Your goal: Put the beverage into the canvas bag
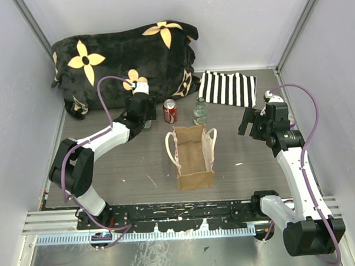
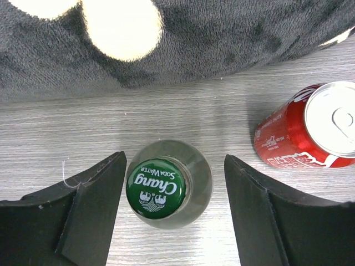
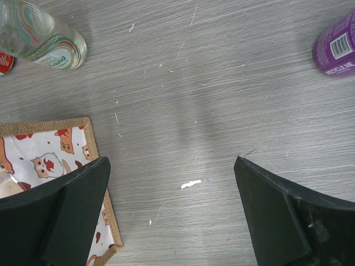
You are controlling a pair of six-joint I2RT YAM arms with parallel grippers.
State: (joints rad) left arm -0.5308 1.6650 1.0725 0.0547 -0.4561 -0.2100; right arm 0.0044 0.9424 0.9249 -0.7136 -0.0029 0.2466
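Observation:
The tan canvas bag (image 1: 193,159) stands open mid-table with its cream handles spread; its cat-print side shows in the right wrist view (image 3: 52,152). My left gripper (image 1: 145,119) is open and straddles a glass soda bottle with a green cap (image 2: 156,188); the left finger is very near it, the right finger apart. A red can (image 1: 170,111) stands just right of it and also shows in the left wrist view (image 2: 310,127). A second clear glass bottle (image 1: 200,111) stands behind the bag. My right gripper (image 1: 248,123) is open and empty over bare table, right of the bag.
A black flowered blanket (image 1: 121,53) lies at the back left, close behind the left gripper. A black-and-white striped cloth (image 1: 228,88) lies at the back right. A purple can (image 3: 335,44) stands near the right gripper. Side walls enclose the table.

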